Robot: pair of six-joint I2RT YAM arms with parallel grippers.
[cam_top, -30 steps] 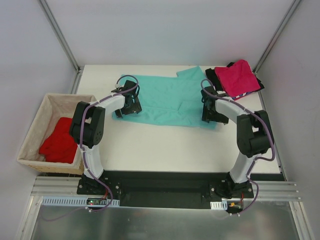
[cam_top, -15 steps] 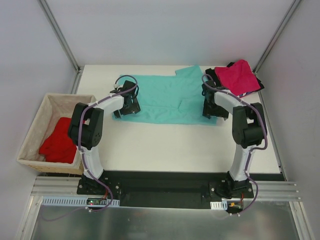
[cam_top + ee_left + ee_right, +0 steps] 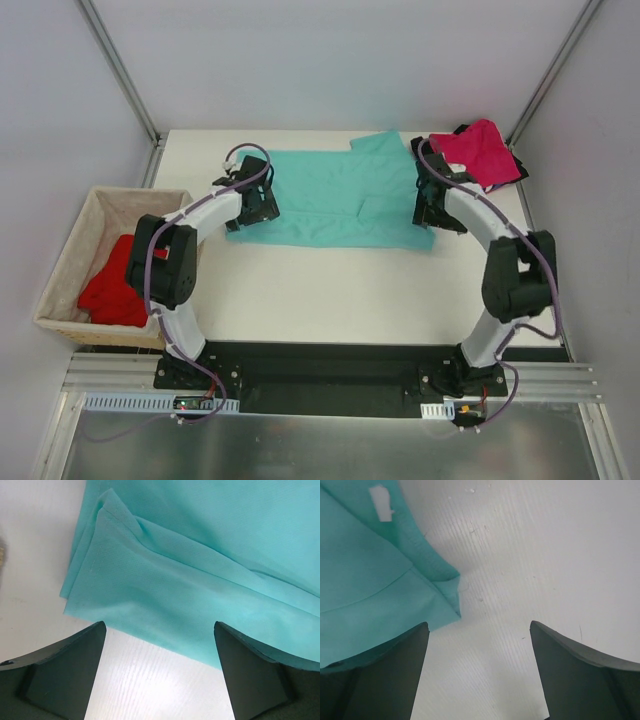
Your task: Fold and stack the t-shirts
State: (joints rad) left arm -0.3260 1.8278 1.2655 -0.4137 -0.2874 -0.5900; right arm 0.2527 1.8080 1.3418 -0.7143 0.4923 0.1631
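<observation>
1. Left pincer [image 3: 258,205]: jaws spread wide with nothing held. It hangs over the near left edge of the teal-green t-shirt [image 3: 340,198]. In the wrist view its two dark fingers [image 3: 65,670] flank the hem, cloth beyond them and bare bench between.
2. Right pincer [image 3: 432,212]: jaws likewise spread wide with nothing held, poised at the near right corner of the same shirt. In its wrist view the shirt corner [image 3: 447,597] lies just ahead of the left finger [image 3: 380,675], and the right finger stands over bare bench.
3. Teal-green t-shirt: spread mostly flat across the far half of the bench [image 3: 330,290], with one sleeve pointing to the far edge. A soft fold runs along its left hem, and a small white label [image 3: 381,502] shows near the right corner.
4. Magenta-pink t-shirt [image 3: 480,150]: folded at the far right corner, lying on top of the black t-shirt [image 3: 462,129].
5. Bright red t-shirt [image 3: 115,285]: crumpled inside the wicker basket [image 3: 65,255], left of the bench.
</observation>
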